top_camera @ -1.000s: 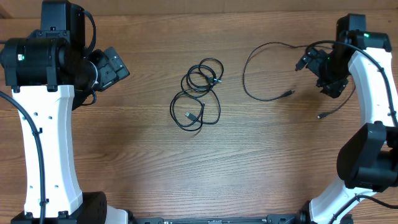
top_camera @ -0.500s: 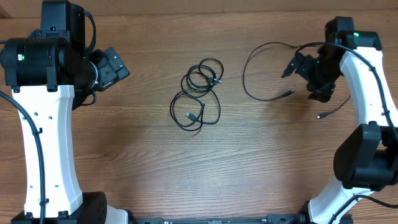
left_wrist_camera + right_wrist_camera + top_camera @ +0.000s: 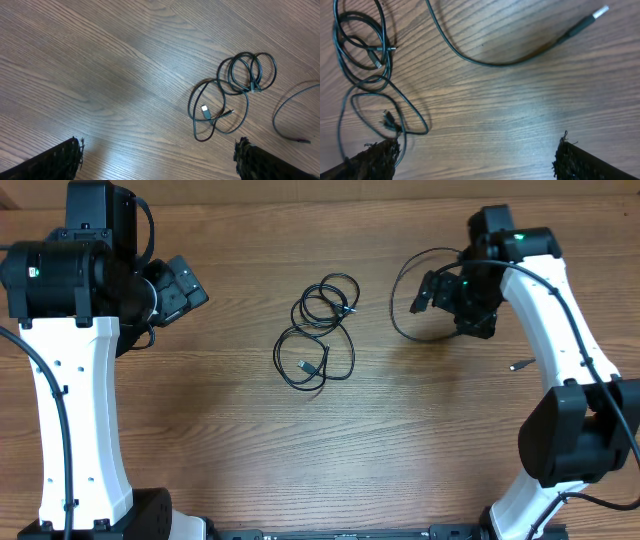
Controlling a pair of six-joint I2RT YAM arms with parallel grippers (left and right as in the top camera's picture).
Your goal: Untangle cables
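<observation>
A tangled bundle of thin black cables [image 3: 322, 327] lies on the wooden table near its middle. It also shows in the left wrist view as the bundle [image 3: 250, 89] and at the left of the right wrist view as the bundle [image 3: 375, 49]. One separate cable [image 3: 392, 305] curves to the bundle's right, and its silver plug [image 3: 600, 11] is free. My right gripper [image 3: 428, 292] hovers open over that strand, holding nothing. My left gripper [image 3: 192, 285] stays open at the far left, well apart from the bundle.
A small plug end [image 3: 520, 365] of the loose strand lies beside the right arm. The left arm's white link [image 3: 75, 410] runs down the left side. Bare wood lies between the left fingers [image 3: 55, 162].
My right arm has swung left, from the right edge to above the separate cable's loop, covering part of it. The left arm and the bundle have not moved.
</observation>
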